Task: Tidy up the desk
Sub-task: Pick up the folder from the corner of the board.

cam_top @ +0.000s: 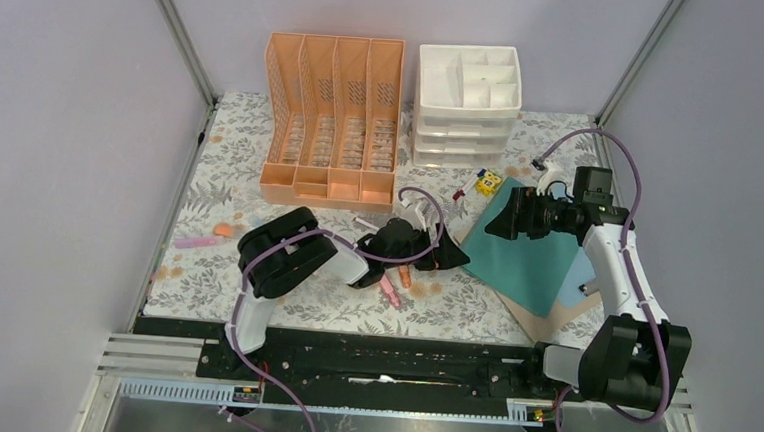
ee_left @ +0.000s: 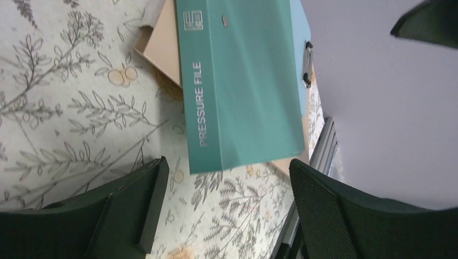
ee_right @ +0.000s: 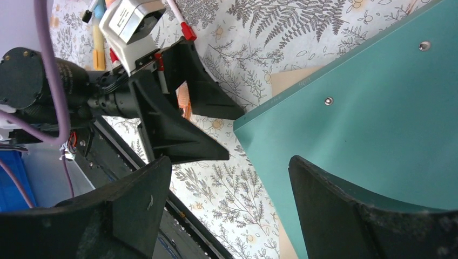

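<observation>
On the desk (cam_top: 220, 181), teal "PRESSURE FILE" folder (ee_left: 243, 91)

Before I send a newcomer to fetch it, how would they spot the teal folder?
Find the white drawer unit at the desk's far edge. Just in front, rightward, the teal folder lies atop a beige board and a blue sheet; only it reads PRESSURE FILE.

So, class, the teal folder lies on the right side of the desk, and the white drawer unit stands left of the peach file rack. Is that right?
Not quite. The white drawer unit stands right of the peach file rack, not left, as the top view shows. The teal folder does lie on the right side of the desk.
</observation>
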{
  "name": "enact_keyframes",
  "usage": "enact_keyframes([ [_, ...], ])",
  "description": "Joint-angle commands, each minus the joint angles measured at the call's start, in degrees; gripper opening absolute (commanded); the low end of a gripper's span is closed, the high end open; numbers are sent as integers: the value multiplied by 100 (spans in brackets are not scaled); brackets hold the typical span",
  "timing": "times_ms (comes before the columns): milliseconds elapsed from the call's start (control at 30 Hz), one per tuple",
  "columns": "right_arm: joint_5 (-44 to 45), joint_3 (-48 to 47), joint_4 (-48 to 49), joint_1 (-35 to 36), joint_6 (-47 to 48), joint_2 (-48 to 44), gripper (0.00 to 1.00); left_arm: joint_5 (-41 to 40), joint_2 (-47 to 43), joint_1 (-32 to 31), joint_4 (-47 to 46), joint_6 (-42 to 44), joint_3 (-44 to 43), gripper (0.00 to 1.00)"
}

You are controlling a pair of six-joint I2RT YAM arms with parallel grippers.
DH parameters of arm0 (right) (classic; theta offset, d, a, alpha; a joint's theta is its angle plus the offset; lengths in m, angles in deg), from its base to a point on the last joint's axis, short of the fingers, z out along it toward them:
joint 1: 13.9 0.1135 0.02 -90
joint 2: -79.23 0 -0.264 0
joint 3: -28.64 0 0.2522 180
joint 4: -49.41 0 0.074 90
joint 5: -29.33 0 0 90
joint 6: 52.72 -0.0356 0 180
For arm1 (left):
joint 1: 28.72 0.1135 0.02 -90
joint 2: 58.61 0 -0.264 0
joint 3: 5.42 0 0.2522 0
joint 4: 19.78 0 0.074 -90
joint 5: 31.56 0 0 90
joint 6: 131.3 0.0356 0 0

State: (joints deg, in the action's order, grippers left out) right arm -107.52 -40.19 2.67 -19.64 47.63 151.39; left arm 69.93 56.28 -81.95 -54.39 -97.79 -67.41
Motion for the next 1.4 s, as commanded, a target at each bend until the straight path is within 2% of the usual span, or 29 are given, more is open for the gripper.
enact_keyframes([
  [0, -369, 23, 160, -63, -10, 25, 87, 79, 364, 132, -126, -120, -356, 85],
  [467, -449, 75, 142, -84, 55, 1, 87, 590, 833, 161, -596, -507, -646, 58],
  [767, -439, 78, 142, -94, 77, -19, 87, 697, 684, 162, -795, -506, -551, 30],
  [867, -439, 88, 142, -103, 81, -34, 88, 734, 701, 158, -832, -504, -595, 27],
  [933, -439, 93, 146, -118, 84, -52, 88, 781, 709, 169, -896, -512, -600, 18],
  [1000, -447, 108, 142, -121, 91, -72, 88, 853, 671, 176, -1045, -500, -558, 3],
  [1033, -456, 110, 140, -127, 97, -82, 87, 876, 627, 185, -1152, -493, -488, 0],
  [1233, -508, 69, 34, -129, 249, -148, 89, 719, -176, 188, -1370, 165, 139, 0],
  [1300, -501, 31, -18, -129, 315, -233, 97, 558, -563, 190, -1145, 647, 373, 0],
  [1367, -467, -19, -76, -129, 415, -332, 100, 346, -955, 190, -876, 1095, 563, 0],
])
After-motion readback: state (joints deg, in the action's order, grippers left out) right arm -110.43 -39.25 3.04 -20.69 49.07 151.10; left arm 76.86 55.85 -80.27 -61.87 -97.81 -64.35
